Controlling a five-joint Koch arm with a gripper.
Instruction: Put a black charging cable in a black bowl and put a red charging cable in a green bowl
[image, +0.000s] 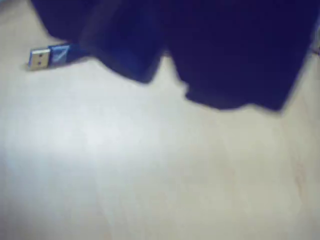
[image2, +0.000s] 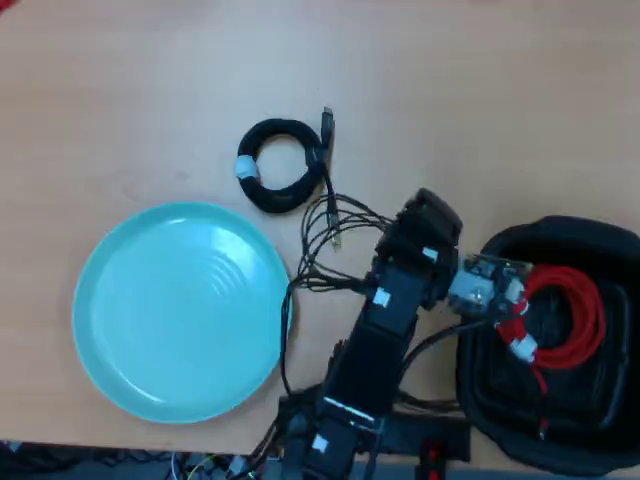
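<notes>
Red charging cable (image2: 565, 315) lies in a loose coil over the black bowl (image2: 600, 440) at the right of the overhead view, one white-tied end reaching up and left to the camera board on the arm's side. The fingers (image2: 503, 303) sit away from that end, over the bare table up and left of the bowl, but whether they are closed or apart I cannot tell — the wrist parts cover them from above.

The black charging cable (image2: 283, 166) rests on the bare table (image2: 480, 90) above the arm, a small tight coil bound by a pale tie (image2: 246, 168), its plug end sticking up at the right. It is well apart from both bowls. The green bowl (image2: 180, 310) sits at the lower left with nothing in it, its ripple rings showing at the centre.

In the wrist view, blurred dark shapes fill the top of the picture, too smeared to name, and a gold-tipped plug (image: 42, 58) with a blue body lies on the pale table (image: 150, 175) at the upper left.
</notes>
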